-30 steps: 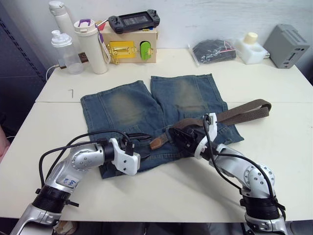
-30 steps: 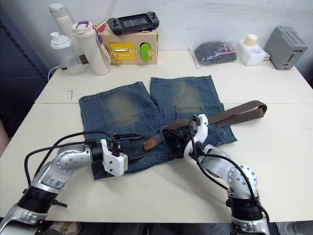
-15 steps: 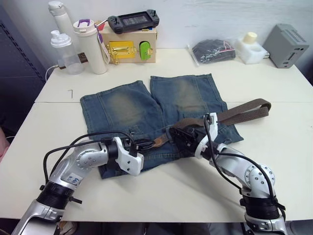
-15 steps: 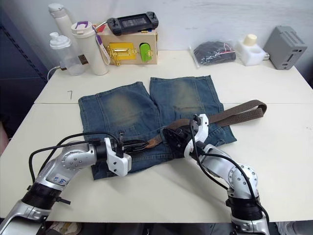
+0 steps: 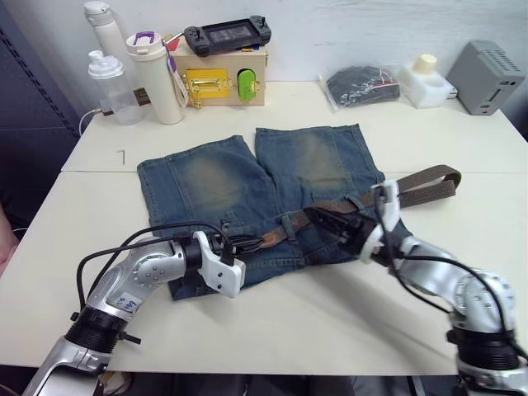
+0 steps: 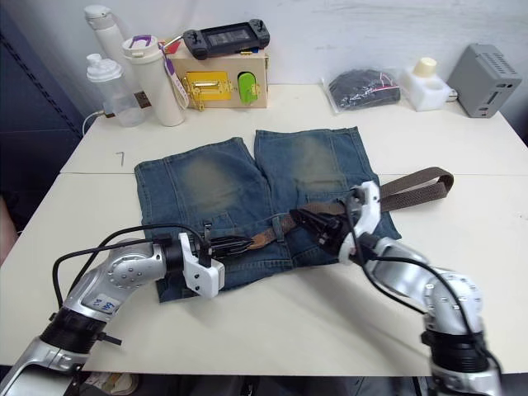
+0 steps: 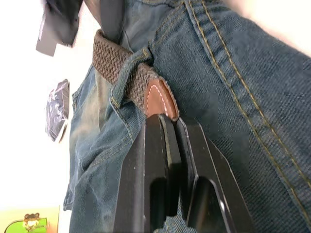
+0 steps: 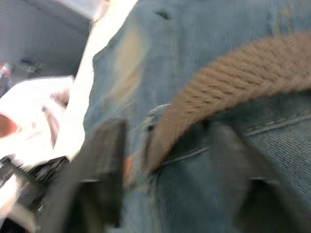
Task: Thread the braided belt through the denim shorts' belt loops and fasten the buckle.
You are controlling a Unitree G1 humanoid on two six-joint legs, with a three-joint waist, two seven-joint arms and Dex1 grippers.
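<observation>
The denim shorts [image 5: 214, 186] lie flat mid-table, waistband toward me. The braided belt [image 5: 412, 186] runs from the right across the waistband and passes under one of the belt loops [image 7: 127, 73]. Its leather tip [image 7: 158, 99] pokes out past that loop. My left gripper [image 5: 252, 242] is shut, its fingertips pinching the end of that tip. My right gripper [image 5: 323, 221] hovers over the waistband's right half, open, one finger on each side of the strap [image 8: 218, 87] and apart from it. The buckle is hidden.
Along the table's back edge stand three bottles [image 5: 153, 78], a wooden box [image 5: 219, 78] with a yellow latch and a game console on top, a black bag [image 5: 359, 85], a white jar [image 5: 425, 78] and a grey device [image 5: 489, 76].
My left gripper reached the belt tip and shut on it. My right gripper let go of the strap, opened and drew back to the right.
</observation>
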